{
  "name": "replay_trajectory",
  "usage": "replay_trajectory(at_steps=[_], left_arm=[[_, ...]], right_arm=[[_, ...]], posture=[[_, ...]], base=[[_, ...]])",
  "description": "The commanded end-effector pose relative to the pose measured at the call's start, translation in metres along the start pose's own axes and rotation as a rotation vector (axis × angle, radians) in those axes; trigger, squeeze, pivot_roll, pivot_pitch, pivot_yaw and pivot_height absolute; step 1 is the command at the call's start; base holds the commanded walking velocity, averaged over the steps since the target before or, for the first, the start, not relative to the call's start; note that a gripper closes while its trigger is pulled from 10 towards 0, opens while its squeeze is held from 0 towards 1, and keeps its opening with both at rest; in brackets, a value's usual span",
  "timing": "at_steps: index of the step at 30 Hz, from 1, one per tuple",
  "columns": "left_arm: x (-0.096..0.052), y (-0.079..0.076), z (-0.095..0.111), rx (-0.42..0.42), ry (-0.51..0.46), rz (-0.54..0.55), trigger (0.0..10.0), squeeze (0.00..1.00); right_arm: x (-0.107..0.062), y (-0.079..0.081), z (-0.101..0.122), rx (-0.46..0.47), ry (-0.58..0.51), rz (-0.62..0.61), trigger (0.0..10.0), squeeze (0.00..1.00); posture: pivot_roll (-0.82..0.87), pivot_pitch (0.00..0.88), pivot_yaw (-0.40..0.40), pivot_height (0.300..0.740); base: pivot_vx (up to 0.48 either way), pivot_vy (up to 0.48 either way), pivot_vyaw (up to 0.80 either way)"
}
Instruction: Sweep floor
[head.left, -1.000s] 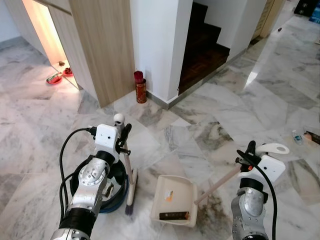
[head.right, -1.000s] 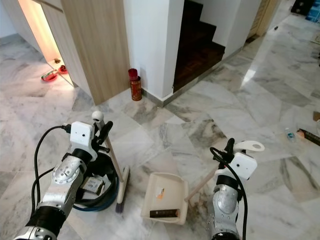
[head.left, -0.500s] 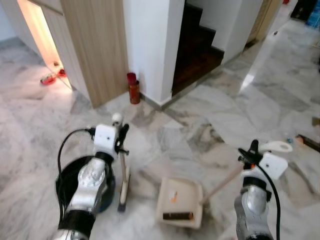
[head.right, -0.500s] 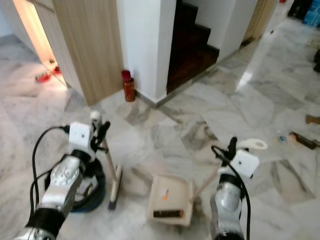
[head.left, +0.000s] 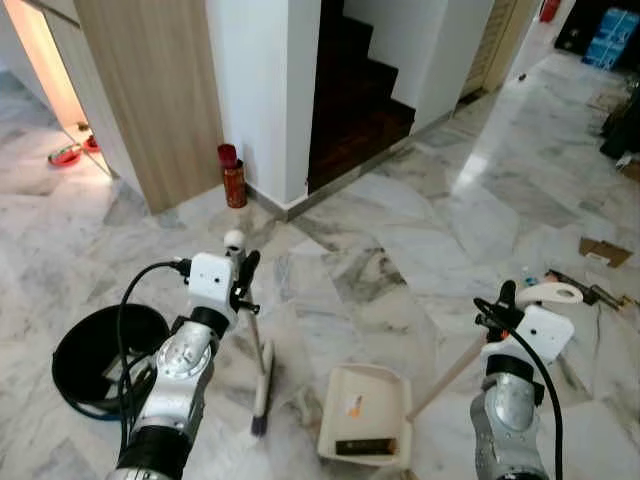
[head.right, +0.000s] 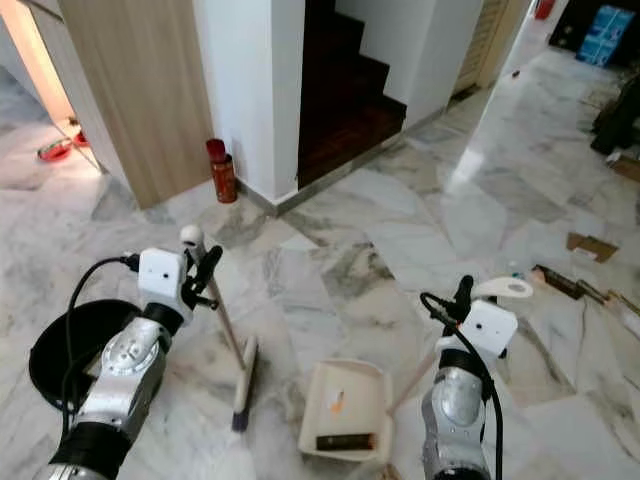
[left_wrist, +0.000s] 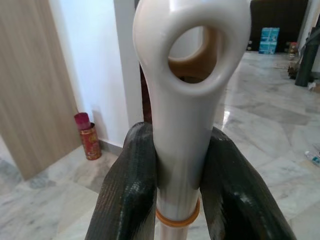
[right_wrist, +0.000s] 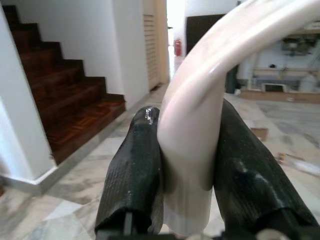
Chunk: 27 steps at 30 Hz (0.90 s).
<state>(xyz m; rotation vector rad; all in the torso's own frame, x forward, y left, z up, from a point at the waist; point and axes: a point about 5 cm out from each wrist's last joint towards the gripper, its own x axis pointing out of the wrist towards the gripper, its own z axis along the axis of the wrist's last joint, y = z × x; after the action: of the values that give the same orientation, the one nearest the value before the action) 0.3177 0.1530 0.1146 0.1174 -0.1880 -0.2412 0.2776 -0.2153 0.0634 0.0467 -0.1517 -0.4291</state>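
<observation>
Left gripper (left_wrist: 177, 185) pinches the top of the broom handle (left_wrist: 182, 100) between its two black ribbed fingers (left_wrist: 130, 190), just below the handle's glossy white loop and above a thin orange ring. In the left eye view that silver arm (head.left: 175, 375) rises from the lower left of the frame, bent at the elbow, holding the broom (head.left: 255, 355) nearly upright with a slight lean; its dark bristle head (head.left: 260, 405) rests on the marble floor (head.left: 400, 250) at lower centre.

Right gripper (right_wrist: 187, 165) is clamped on the curved, smooth white end of the dustpan handle (right_wrist: 210, 80). The right arm (head.left: 510, 400) stands at the lower right, and the pale shaft slants down from it to the cream plastic dustpan (head.left: 365, 415), which lies flat on the floor just right of the bristles. A small orange scrap and a dark strip lie inside the pan.

A black round basin (head.left: 100, 350) with cables across it sits at the left edge. At upper left, a red cylindrical canister (head.left: 233, 178) stands against the corner where wood panelling meets a white wall. Dark wooden stairs (head.left: 350, 100) climb at upper centre. Cardboard scraps (head.left: 600, 250) lie on the grey-veined, polished marble at the right.
</observation>
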Motion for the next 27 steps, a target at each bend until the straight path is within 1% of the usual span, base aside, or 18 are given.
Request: replay_trajectory(at_steps=[1, 11, 22, 27], left_arm=[[0.0032, 0.0052, 0.0107, 0.010, -0.039, 0.014, 10.0, 0.00], [0.0017, 0.0071, 0.0094, 0.008, -0.027, 0.017, 10.0, 0.00], [0.0011, 0.0037, 0.0086, -0.008, -0.019, -0.004, 10.0, 0.00], [0.0011, 0.0029, 0.0081, -0.015, -0.012, -0.010, 10.0, 0.00]], right_arm=[[0.0066, 0.0093, 0.0146, 0.033, -0.063, 0.029, 10.0, 0.00], [0.0079, 0.0141, 0.0148, 0.042, -0.057, 0.048, 10.0, 0.00], [0.0094, 0.0107, 0.0154, 0.039, -0.056, 0.039, 10.0, 0.00], [0.0100, 0.0117, 0.0157, 0.042, -0.053, 0.042, 10.0, 0.00]], posture=[[0.22, 0.057, -0.083, 0.740], [0.23, 0.061, -0.084, 0.740], [0.23, 0.064, -0.083, 0.740], [0.23, 0.065, -0.084, 0.740]], base=[[0.000, 0.000, 0.76], [0.000, 0.000, 0.77], [0.000, 0.000, 0.77], [0.000, 0.000, 0.77]])
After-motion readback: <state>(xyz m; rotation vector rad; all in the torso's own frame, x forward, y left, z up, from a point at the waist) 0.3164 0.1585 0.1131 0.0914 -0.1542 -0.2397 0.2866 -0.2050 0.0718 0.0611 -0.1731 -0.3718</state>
